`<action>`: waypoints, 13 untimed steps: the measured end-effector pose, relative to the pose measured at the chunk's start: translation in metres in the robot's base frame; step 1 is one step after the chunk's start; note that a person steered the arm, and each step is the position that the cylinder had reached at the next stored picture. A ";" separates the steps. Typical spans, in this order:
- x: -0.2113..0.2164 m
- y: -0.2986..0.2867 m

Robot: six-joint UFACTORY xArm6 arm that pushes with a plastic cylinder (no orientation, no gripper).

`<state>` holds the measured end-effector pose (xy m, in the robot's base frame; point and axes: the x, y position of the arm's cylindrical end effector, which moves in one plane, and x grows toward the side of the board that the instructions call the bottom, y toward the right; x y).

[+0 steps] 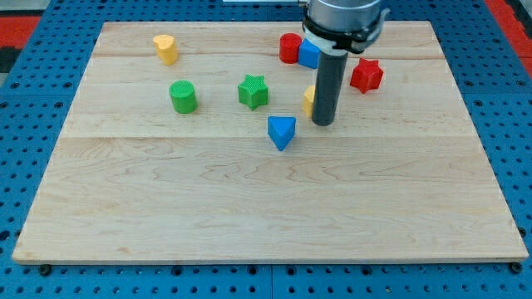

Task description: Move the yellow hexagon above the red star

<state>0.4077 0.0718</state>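
Note:
The red star (366, 75) lies near the view's top right on the wooden board (249, 199). The yellow hexagon (308, 100) shows only as a sliver at the left side of my dark rod, left of and slightly below the red star. My tip (322, 123) rests on the board right against the yellow hexagon's right side, below and left of the red star. Most of the hexagon is hidden behind the rod.
A red block (288, 48) and a blue block (308, 54) sit side by side at the view's top, partly under the arm. A green star (253, 91), a green cylinder (183, 96), a yellow heart-like block (165, 49) and a blue triangular block (281, 131) lie to the left.

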 end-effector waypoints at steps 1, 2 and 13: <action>-0.020 -0.012; -0.025 -0.035; -0.098 0.086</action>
<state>0.3093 0.1577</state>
